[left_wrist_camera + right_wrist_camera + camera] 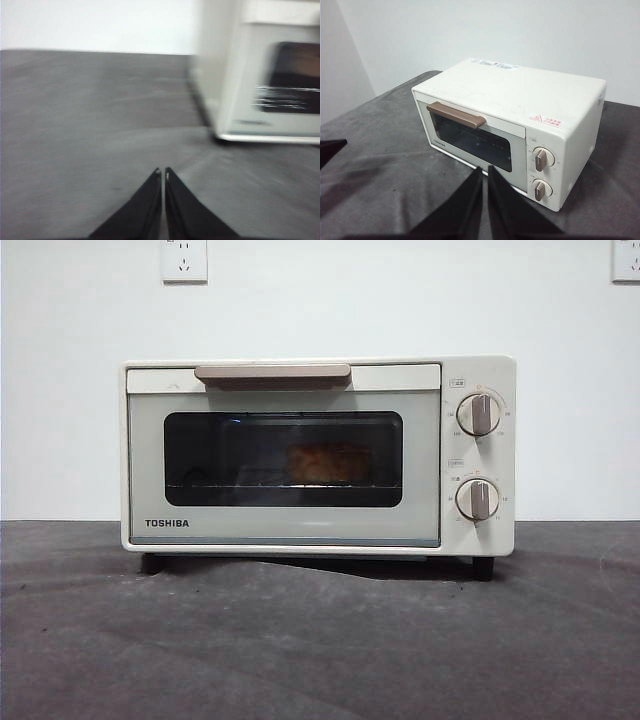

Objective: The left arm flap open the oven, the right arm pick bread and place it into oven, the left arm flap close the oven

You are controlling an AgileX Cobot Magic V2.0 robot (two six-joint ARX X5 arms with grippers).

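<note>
I see one oven (300,455) mid-table (300,650), door shut, open mat on every side and in front. One bread (328,463) sits inside on the rack behind the glass. Left gripper (163,172) low beside the oven, jaws together, empty. Right gripper (485,171) high in front, jaws together, empty.

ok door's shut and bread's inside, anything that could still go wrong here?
Little left. The left gripper sits low over the table beside the oven; a careless retreat could clip its corner. The bread shows only dimly through the glass, so its seating on the rack is unconfirmed. The right gripper is clear.
</note>
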